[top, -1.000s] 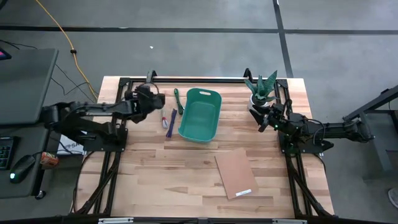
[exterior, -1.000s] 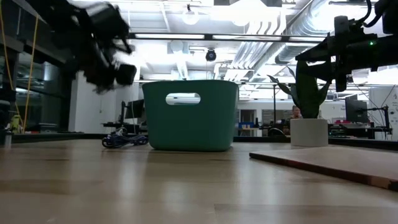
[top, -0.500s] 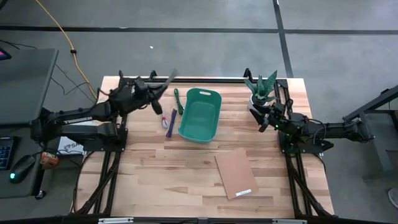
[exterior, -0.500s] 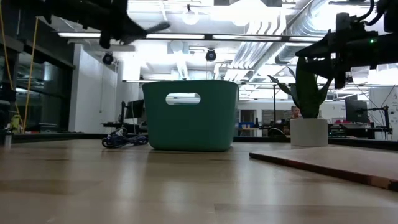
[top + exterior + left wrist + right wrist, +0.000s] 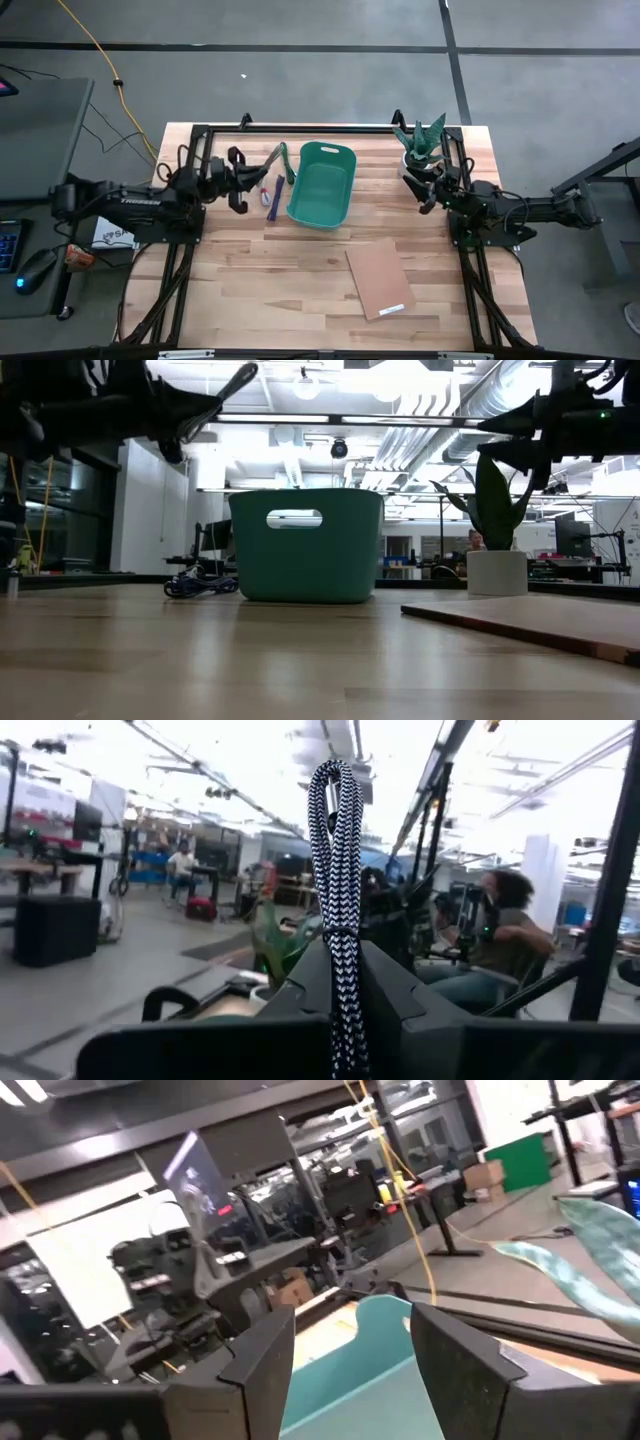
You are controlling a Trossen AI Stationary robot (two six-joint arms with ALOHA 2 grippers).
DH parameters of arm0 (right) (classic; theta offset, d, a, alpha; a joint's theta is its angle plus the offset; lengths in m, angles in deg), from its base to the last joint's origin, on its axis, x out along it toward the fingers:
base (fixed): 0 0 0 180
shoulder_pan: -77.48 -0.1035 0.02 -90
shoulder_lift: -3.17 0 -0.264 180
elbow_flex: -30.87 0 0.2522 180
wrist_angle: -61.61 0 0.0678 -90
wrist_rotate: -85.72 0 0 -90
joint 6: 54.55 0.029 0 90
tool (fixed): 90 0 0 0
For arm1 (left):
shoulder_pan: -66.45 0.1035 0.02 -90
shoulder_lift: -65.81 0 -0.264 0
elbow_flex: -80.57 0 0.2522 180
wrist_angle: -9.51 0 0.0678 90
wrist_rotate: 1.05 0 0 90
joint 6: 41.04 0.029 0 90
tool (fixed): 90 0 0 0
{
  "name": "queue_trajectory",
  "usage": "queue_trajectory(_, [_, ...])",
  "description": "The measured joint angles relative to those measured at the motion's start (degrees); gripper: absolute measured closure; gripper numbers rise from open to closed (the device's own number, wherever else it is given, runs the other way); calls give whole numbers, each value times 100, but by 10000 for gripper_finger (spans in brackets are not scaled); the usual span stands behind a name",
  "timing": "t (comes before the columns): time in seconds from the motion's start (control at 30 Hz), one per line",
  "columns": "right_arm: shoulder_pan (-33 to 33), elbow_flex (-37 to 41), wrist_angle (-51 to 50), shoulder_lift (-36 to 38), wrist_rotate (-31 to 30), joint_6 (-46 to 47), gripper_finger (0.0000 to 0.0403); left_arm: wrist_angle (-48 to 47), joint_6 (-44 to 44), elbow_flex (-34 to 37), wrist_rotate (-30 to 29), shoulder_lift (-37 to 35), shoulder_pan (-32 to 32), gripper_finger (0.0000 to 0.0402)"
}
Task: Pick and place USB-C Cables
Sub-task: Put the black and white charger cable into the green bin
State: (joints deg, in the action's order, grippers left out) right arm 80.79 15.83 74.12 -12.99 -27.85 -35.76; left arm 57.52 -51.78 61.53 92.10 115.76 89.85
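My left gripper (image 5: pixel 252 177) is left of the teal bin (image 5: pixel 322 185), raised above the table and shut on the grey braided cable (image 5: pixel 272 158). The cable's looped end (image 5: pixel 335 810) juts out past the fingers. In the low view the gripper (image 5: pixel 195 410) is high up. The green cable (image 5: pixel 284 160), the white-and-red cable (image 5: pixel 263 191) and the purple cable (image 5: pixel 275 198) lie flat on the table beside the bin's left wall. My right gripper (image 5: pixel 425 195) hovers open by the plant, facing the bin (image 5: pixel 370 1360). My left gripper pinches the grey cable bundle between its two fingers (image 5: pixel 400 1005), holding it just below the looped end (image 5: pixel 338 925). The fingers lie along the bundle, roughly level and tipped a little upward, pointing toward the bin. The cable is lifted clear of the table, and its loop (image 5: pixel 238 377) sticks out beyond the fingertips.
A potted plant (image 5: pixel 420 148) stands at the far right, near my right gripper. A brown cardboard sheet (image 5: pixel 380 278) lies flat toward the near edge. A black frame rail (image 5: pixel 300 127) runs along the far edge. Bare wood stretches across the near half.
My left gripper has risen higher above the table near the far edge with the grey cable, tipping from pointing down to roughly level. It has then drawn a little toward the near edge. The cable is lifted clear and sticks out toward the bin.
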Motion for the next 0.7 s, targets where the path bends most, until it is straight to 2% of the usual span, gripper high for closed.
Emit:
queue_trajectory(0.2, [-1,0,38,-12,283,70,210,258,-60,0,44,308,-105,401])
queue_trajectory(0.3, [0,0,396,-262,332,194,210,608,-63,-35,-100,550,-307,401])
queue_trajectory(0.4, [0,0,985,-768,555,173,210,616,-21,-316,-349,969,-548,401])
queue_trajectory(0.53, [-2,-35,1666,-1706,773,175,210,622,80,-910,-395,1700,-819,401])
queue_trajectory(0.7, [-7,-430,2268,-2872,1034,153,210,614,-11,-1453,-537,2566,-933,401])
